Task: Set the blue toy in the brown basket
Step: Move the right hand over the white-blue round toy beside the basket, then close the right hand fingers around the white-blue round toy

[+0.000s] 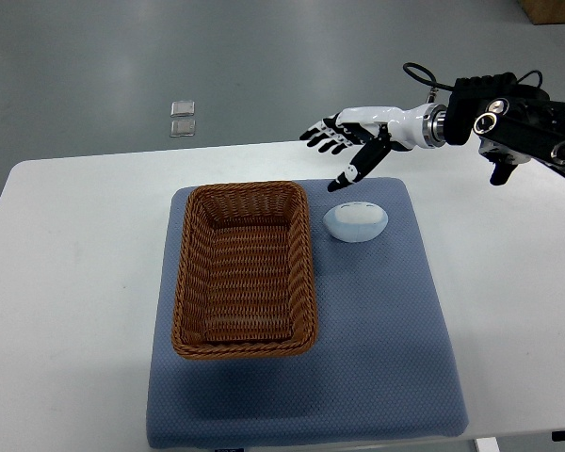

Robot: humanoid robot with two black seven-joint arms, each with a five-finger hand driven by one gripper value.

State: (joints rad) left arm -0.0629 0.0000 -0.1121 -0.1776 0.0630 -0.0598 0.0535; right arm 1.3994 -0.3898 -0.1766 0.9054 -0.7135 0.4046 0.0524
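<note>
**benchbot_77:** So the blue toy [356, 222] is sitting on the blue mat [395, 358], just to the right of the brown basket [245, 268], close to its top right corner but not touching it. The basket is looking empty, so nothing's been placed yet. The right hand [350, 139] is hovering above and just behind the toy, fingers spread loose and the thumb pointing down toward it, holding nothing. The left arm isn't showing anywhere.

**gripgeek:** How are you thinking it's going to handle? To me it's looking like a smooth, pale, rounded egg-ish lump, wider than tall.

**benchbot_77:** Same. I'm guessing light, and either soft or thin plastic, can't tell which from here. That rounded shell is what's worrying me: probably slippery, and it could squirt out sideways if the fingers are pinching too high.

**gripgeek:** So I'd be wrapping it across the narrow front-to-back width, thumb on one side, fingers on the other, low around the middle.

**benchbot_77:** Agreed, and I'm betting a gentle squeeze is plenty.
</note>
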